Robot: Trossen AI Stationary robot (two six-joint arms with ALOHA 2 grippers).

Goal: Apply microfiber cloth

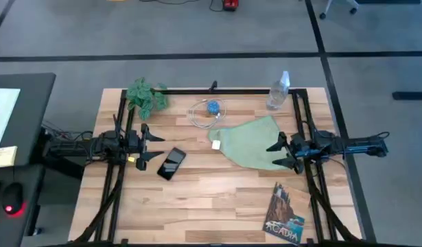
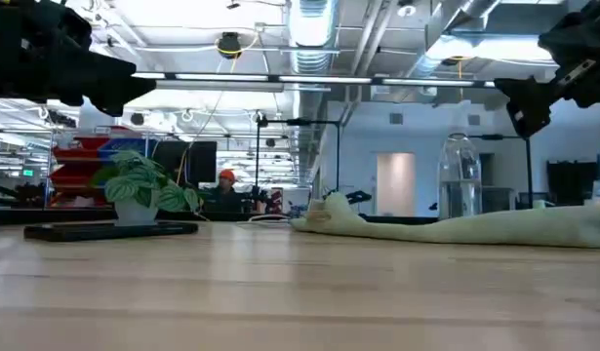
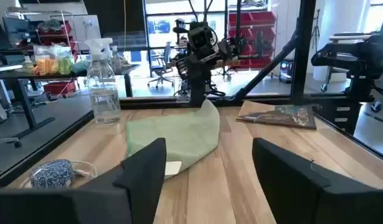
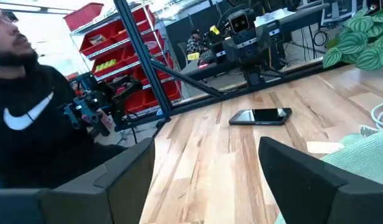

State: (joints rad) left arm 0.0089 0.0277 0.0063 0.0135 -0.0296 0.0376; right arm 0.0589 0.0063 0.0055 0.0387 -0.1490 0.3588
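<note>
Wooden slat table [image 1: 217, 199], black frame rails down both sides, grey floor around it in the high view. Workshop beyond: red bin shelving, ceiling ducts and strip lights in the low view.

Microfiber cloth [image 1: 250, 143] lies flat, right of centre in the high view, pale sage, rumpled at its edges, small white tag [image 1: 215, 145] at its left corner. In the low view it is a low, long fold along the right half of the table line [image 2: 456, 226].

Right gripper [image 1: 278, 154] sits at centre right of the high view, over the cloth's right edge, fingers spread wide apart, nothing between them. Contact with the fabric: cannot tell. Its wrist view shows both dark fingers [image 4: 303, 168] parted, cloth at lower right.

Left gripper [image 1: 153, 145] at centre left, fingers also spread, empty, pointing toward the black phone [image 1: 171, 163], which lies just to its right, apart from the cloth. Left wrist view looks across the cloth to the other arm.

Other items:
- leafy plant [image 1: 146, 96], upper left of the table
- coiled white cable with a blue patterned object [image 1: 212, 108], upper centre, near the cloth's top edge
- clear spray bottle [image 1: 279, 91], upper right
- book [image 1: 286, 214], lower right

Person in a dark sweatshirt [image 4: 35, 130] fills the left of the right wrist view, beyond the table edge.
</note>
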